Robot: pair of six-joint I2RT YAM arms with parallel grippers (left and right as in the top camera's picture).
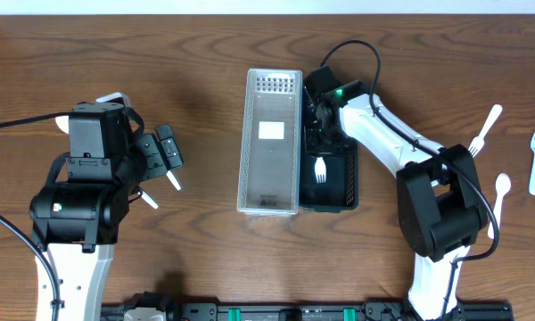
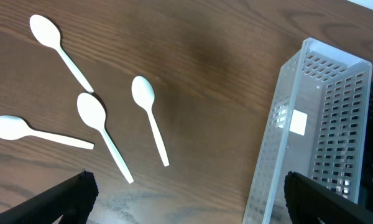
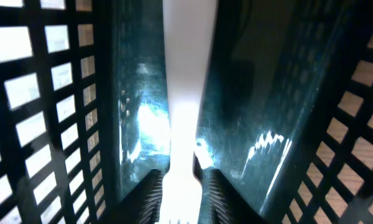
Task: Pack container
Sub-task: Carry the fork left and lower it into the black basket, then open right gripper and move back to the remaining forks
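I see the right gripper (image 3: pixel 181 190) down inside the black basket (image 1: pixel 352 183), fingers flanking the white fork (image 1: pixel 320 169) lying there; whether they pinch it, I cannot tell. The left gripper (image 2: pixel 189 190) gapes wide, empty, left of that basket.

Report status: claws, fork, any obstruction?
Left claw open, empty, over the spoons. Right claw down inside black basket, fork between its jaws, grip unclear. Nothing blocking.

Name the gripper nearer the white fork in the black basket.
Right. Right gripper is down in the black basket, fingers flanking the fork; left gripper sits beyond the clear basket.
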